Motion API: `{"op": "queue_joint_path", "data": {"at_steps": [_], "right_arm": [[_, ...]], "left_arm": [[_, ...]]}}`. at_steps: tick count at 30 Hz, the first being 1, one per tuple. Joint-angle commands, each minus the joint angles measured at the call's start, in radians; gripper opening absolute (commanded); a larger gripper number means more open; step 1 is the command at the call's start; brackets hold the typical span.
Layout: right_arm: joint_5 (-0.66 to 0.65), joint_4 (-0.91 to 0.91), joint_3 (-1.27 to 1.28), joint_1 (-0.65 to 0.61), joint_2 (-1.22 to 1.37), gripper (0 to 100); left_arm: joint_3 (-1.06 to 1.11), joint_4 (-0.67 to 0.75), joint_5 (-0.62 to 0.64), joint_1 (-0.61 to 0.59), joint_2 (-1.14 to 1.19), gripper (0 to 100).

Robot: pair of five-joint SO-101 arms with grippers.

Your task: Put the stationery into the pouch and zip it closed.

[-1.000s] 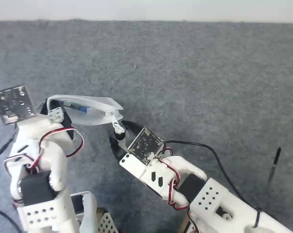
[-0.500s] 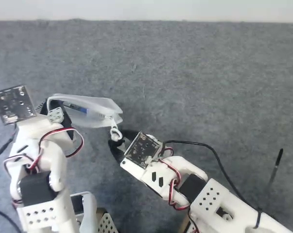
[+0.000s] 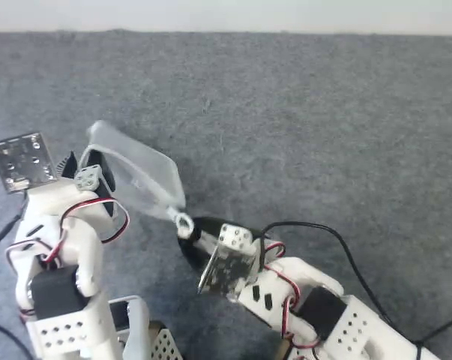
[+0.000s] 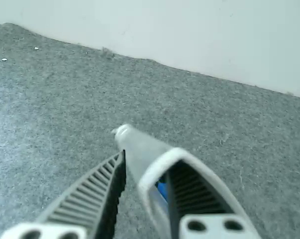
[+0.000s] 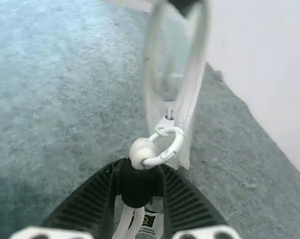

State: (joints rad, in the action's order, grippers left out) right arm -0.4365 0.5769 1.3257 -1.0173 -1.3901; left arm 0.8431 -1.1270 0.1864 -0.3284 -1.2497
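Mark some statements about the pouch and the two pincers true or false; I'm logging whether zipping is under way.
1. The left pincer grips the clear pouch. True.
2. The right pincer is open and away from the pouch. False: it is shut on the zipper pull.
3. A blue item shows inside the pouch. True.
4. The pouch lies flat and unheld on the table. False: it is stretched between the two pincers, one at each end.
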Motion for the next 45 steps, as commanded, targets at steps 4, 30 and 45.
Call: {"op": "queue_joint_path", "data": {"at_steps": [4,30,45], "right_arm": [[-0.034,0.062,-0.040,-0.071,-0.051,0.6],[-0.087,0.122,-0.034,-0.174,-0.053,0.6],[-0.083,0.096,-0.035,-0.077,-0.108,0.6]], "left_arm": [[-0.024,0.048,-0.005,0.006,-0.026,19],[-0.087,-0.087,-0.517,0.683,-0.028,19],[-0.309,-0.341,-0.516,0.651,-0.028,19]]}}
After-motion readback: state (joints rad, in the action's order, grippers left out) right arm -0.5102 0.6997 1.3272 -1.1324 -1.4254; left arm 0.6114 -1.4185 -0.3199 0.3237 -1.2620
